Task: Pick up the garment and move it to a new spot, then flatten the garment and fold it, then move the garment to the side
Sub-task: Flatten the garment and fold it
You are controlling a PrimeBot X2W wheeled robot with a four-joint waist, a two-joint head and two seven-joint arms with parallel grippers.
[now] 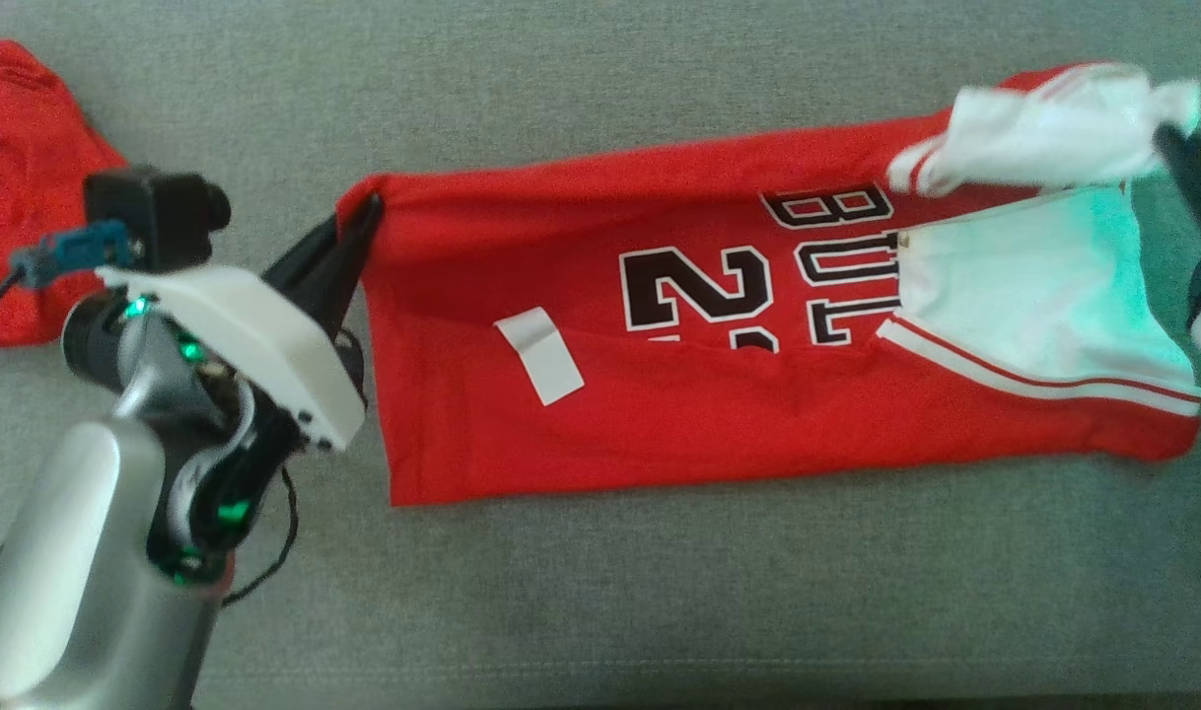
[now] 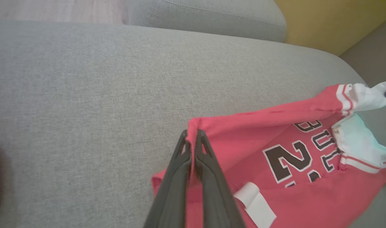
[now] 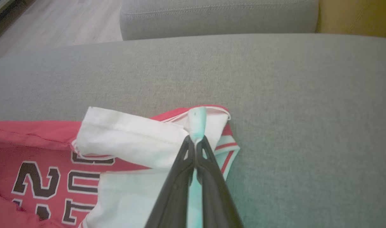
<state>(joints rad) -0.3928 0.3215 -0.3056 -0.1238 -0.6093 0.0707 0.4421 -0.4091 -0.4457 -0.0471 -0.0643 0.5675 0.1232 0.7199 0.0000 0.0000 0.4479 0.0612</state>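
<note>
now my left gripper (image 2: 190, 136) and right gripper (image 3: 196, 141) each clamp a corner of the red and white fabric jersey (image 1: 660, 434) lying on the grey sofa cushion (image 1: 660, 592); best pull evenly, taut.

The garment (image 1: 660, 434) is showing bright red, with black letters and numbers edged in white just beyond the left gripper's (image 1: 369, 209) dark grey fingers and a white label (image 1: 541, 355) lying near them. At the right gripper's (image 3: 196, 141) dark tips its sleeve (image 1: 1034, 138) is showing white with thin red stripes. A plain grey cushion (image 1: 660, 592) is spreading under both, and another red cloth (image 1: 19, 187) is lying behind the left gripper.
</note>
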